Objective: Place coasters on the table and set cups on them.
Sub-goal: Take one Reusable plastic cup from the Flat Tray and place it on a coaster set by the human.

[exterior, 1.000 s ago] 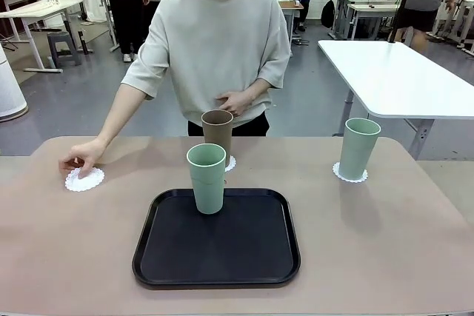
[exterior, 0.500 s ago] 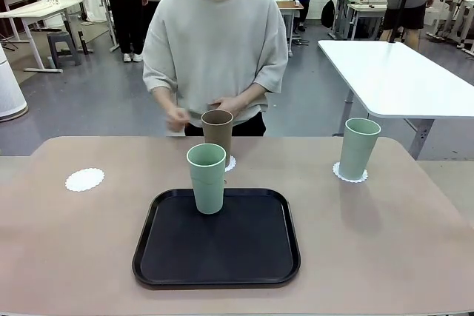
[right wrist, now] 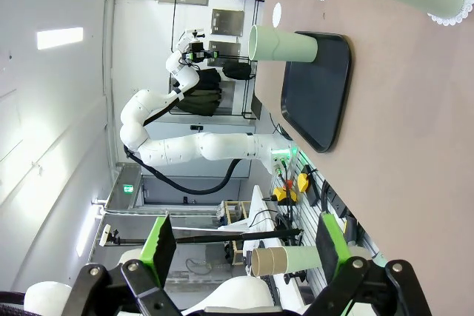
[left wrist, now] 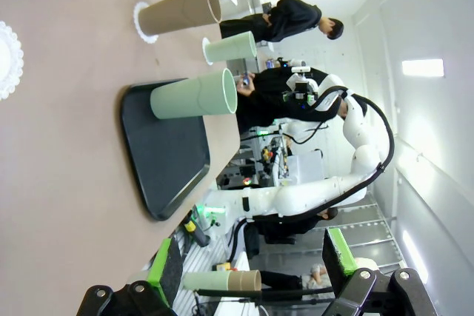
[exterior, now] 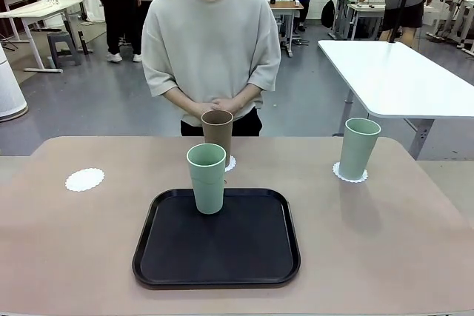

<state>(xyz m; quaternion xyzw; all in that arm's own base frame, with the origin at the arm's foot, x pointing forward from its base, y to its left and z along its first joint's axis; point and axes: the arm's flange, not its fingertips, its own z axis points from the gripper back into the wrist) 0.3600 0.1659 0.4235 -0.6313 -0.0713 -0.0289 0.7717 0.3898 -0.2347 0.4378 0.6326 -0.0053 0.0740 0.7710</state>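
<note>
Your left gripper (left wrist: 250,268) and right gripper (right wrist: 243,246) gaped empty; a sideways nudge could have toppled the tall mint cup (exterior: 207,177) on the tray (exterior: 159,257)

Person's hand (exterior: 209,101) off left coaster (exterior: 84,179), now clasped w/ other.

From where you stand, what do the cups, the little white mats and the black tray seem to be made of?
The brown cup and the two mint cups: probably matte plastic or a fibre composite; dull, even colour, no glare. The coasters: likely thin paper; flat, white, lacy scalloped edges. The tray: likely black plastic; soft sheen along its raised rim.
</note>
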